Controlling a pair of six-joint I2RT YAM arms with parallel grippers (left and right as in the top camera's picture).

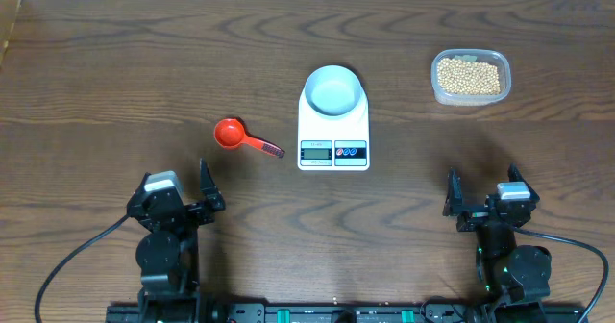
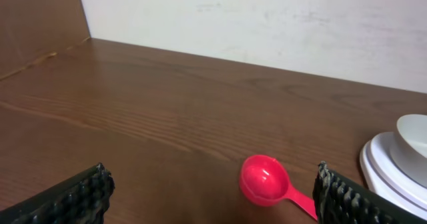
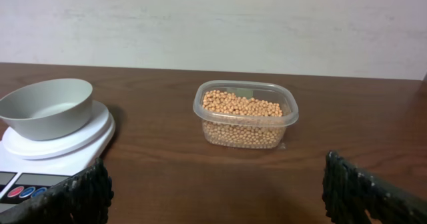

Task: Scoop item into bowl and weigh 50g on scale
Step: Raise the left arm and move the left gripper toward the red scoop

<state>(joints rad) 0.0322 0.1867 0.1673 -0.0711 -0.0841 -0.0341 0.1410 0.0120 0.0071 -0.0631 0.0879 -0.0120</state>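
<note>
The white scale (image 1: 333, 129) stands mid-table with the pale bowl (image 1: 334, 90) on its platform; the bowl looks empty. Tan beans (image 1: 469, 76) fill a clear plastic tub (image 1: 471, 53) at the back right. A red scoop (image 1: 231, 133) lies left of the scale, its handle toward the scale. My left gripper (image 1: 178, 184) is open near the front edge, and the scoop (image 2: 265, 179) lies ahead of it, toward its right finger. My right gripper (image 1: 483, 184) is open and empty at the front right, with the beans (image 3: 241, 105) ahead and the bowl (image 3: 47, 107) to the left.
A pale wall runs along the table's far edge. Bare wood lies between the right gripper and the scale (image 3: 60, 144). Black cables trail from both grippers at the front.
</note>
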